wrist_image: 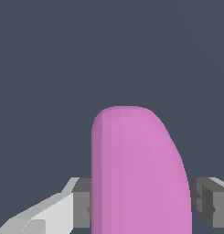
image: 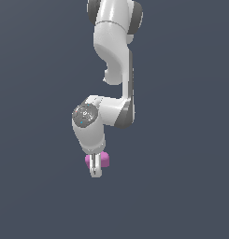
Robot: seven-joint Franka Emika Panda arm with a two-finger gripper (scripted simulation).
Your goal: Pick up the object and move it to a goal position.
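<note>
**Pink chunk clamped between the fingers against a plain slate ground**

The arm [image: 117,70] is built of smooth, glossy white shells with rounded, tube-like links, joined by dark grey bands at the joints. A round grey cap with a small teal dot sits on the side of the wrist housing. The arm folds down from the top of the exterior view and ends in the gripper [image: 95,168], which points straight down.

The object [image: 104,159] is a small matte pink-magenta solid with no shine on it. In the exterior view it shows as a rounded lump sticking out on both sides of the pale fingers, a little more toward the exterior view's right. In the wrist view the object [wrist_image: 138,173] fills the middle of the frame: a tall, smooth slab with a softly domed top, one straight vertical side and one side that curves outward, with a faint ridge running down it where two flat faces meet.

The jaws are closed on the object. A grey, blocky finger pad [wrist_image: 81,208] presses one side and another meets the opposite side, each backed by an angular white finger body.

The background [image: 181,140] is a flat, even dark blue-grey with no texture or visible edge.
</note>
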